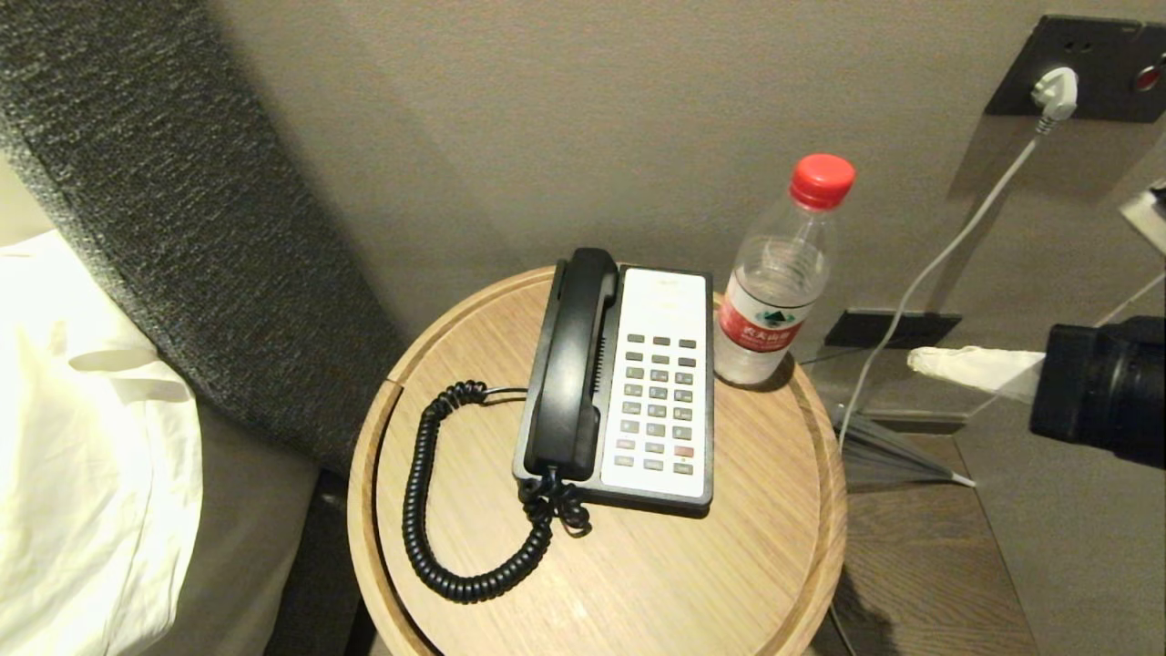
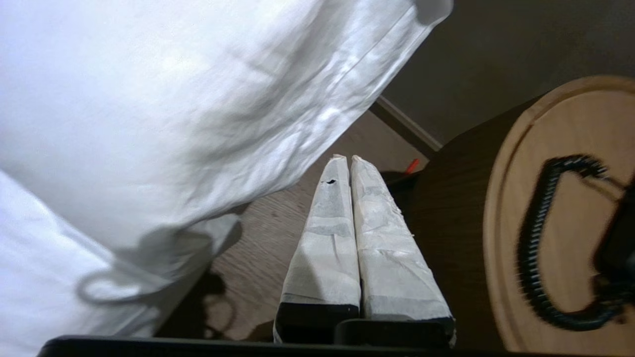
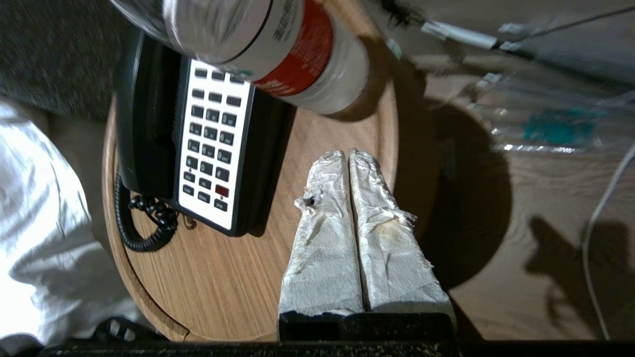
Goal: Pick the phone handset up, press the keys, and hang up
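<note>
Phone handset (image 1: 572,364), long and black, is seen resting in its cradle along the left side of the phone base (image 1: 658,383), on a round wooden tabletop (image 1: 638,583). Its coiled cord (image 1: 428,510) loops out to the left of the base. A red-capped water bottle (image 1: 779,282) stands just right of the base. The right hand (image 3: 346,154), clenched and empty, hovers right of the base, apart from the handset. The left hand (image 2: 346,159), clenched and empty, is held left of the tabletop beside white bedding (image 2: 149,99), well apart from the handset.
</note>
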You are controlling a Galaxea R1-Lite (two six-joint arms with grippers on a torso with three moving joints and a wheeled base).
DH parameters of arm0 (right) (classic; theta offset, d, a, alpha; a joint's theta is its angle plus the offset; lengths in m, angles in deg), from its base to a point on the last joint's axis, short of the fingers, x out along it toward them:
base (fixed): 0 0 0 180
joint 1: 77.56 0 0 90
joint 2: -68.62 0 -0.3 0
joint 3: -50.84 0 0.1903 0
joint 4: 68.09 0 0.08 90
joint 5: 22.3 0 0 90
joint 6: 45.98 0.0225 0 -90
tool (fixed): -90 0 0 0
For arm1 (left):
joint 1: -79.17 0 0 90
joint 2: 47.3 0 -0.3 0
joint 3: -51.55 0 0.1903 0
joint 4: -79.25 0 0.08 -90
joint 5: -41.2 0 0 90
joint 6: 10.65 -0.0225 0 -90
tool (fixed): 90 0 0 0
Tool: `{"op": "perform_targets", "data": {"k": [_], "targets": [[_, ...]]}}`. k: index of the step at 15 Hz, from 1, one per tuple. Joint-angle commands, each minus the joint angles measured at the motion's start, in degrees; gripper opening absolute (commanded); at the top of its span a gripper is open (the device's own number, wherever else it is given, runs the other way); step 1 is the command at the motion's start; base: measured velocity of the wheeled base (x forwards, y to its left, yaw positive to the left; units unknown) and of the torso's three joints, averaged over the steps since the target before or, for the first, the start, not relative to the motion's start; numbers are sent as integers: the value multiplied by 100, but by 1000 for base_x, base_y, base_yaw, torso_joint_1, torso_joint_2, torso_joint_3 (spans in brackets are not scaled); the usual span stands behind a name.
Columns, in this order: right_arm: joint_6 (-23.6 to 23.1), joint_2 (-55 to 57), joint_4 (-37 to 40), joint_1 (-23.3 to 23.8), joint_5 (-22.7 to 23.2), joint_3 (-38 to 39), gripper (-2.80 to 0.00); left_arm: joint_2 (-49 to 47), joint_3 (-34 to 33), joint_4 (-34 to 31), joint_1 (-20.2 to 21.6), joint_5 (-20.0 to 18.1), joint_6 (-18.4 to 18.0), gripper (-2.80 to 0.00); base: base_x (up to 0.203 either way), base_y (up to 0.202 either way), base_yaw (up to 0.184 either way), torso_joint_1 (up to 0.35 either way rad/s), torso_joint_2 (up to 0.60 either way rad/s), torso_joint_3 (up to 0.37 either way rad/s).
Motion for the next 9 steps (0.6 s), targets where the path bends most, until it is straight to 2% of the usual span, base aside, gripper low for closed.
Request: {"op": "perform_targets", "data": {"k": [1, 2, 4, 7, 9], "targets": [[25, -722, -7, 260, 3, 247, -280, 834, -641, 58, 72, -66, -847, -280, 0, 0, 0, 0, 0, 0], [31, -982, -7, 367, 6, 353, -280, 979, -927, 196, 48, -231, -1420, -280, 0, 0, 0, 0, 0, 0], [33, -1433, 0, 579, 27, 542, -280, 1145, -1517, 575, -11, -568, -2158, -280, 0, 0, 0, 0, 0, 0], [37, -2004, -6, 758, 39, 775, -280, 1261, -2531, 1389, -55, -666, -2732, -280, 0, 0, 0, 0, 0, 0], [45, -2218, 39, 779, 50, 831, -280, 1858, -2904, 1682, -103, -832, -3074, -280, 0, 0, 0, 0, 0, 0]]}}
